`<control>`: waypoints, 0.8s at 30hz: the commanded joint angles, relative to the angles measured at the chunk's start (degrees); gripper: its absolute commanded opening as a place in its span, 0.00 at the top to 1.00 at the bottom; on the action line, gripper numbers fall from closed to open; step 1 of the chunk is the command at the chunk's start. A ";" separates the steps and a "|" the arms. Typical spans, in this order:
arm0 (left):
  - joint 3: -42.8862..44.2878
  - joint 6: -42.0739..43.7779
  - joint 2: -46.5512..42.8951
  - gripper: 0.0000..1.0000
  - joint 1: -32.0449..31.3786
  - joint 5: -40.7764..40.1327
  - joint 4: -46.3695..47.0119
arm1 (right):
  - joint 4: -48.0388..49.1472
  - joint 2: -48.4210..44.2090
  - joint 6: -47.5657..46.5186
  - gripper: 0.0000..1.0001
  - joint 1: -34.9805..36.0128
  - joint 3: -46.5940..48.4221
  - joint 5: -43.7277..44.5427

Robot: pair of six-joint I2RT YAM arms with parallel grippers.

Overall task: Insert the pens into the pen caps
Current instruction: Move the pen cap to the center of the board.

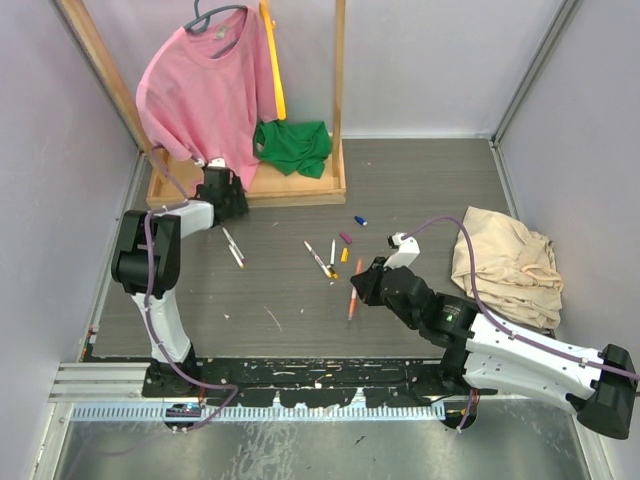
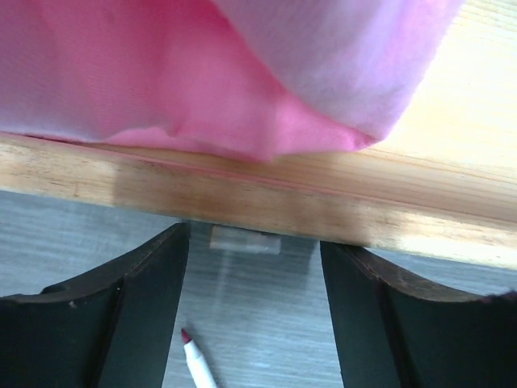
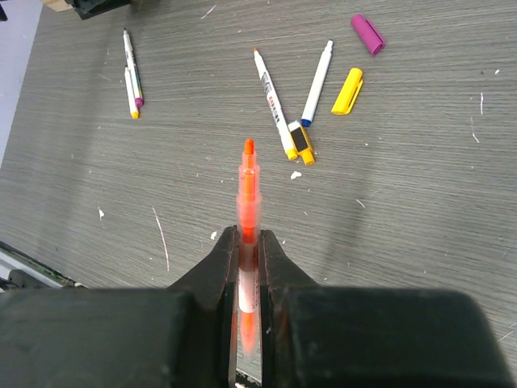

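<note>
- L gripper: jaws wide apart, nothing btwn them. It's parked right against the base of the wooden rack, under the hem of the pink shirt. A lift or fwd move from there could snag the cloth or knock the rail, and poss. drag the shirt onto the table.
- R gripper: clamped tight on the orange pen, raised well above the table, w/ the capped end pointing away from the wrist. The hold is on the rear of the barrel and a long front end sticks out. A sideways push on the cap could swivel the pen in the jaws, so it'd sit crooked.
- Same pen: dip too low and the capped end drags on the table, poss. twisting the pen in the jaws.
- Loose pens: pen pair lies near the L gripper; two pens in a V lie mid-table, just ahead of the held pen. A careless sweep by either arm would scatter them.
- Caps: yellow cap, magenta cap and blue cap lie loose beyond the V. Prob. light and round, so they'd skid or roll if pushed w/ nothing holding them.
- The orange cap is already on the held pen.
</note>
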 commanded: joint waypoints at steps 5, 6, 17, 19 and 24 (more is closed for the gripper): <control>2.82 -0.42 3.03 0.35 0.12 8.59 8.84 | 3.60 0.17 -1.03 1.00 -0.75 1.83 -1.15; 2.93 -0.21 3.10 0.36 0.10 8.73 8.87 | 3.77 0.26 -1.00 1.00 -0.82 1.85 -1.29; 3.33 0.10 3.25 0.47 -0.16 8.54 7.65 | 5.02 1.10 -0.90 1.00 -1.73 1.87 -3.15; 3.23 0.24 3.13 0.50 -0.26 8.53 7.64 | 5.03 1.07 -0.91 1.00 -1.87 1.83 -3.21; 3.94 0.94 3.54 0.57 -0.76 7.95 6.94 | 5.21 1.10 -0.85 1.00 -2.16 1.69 -3.45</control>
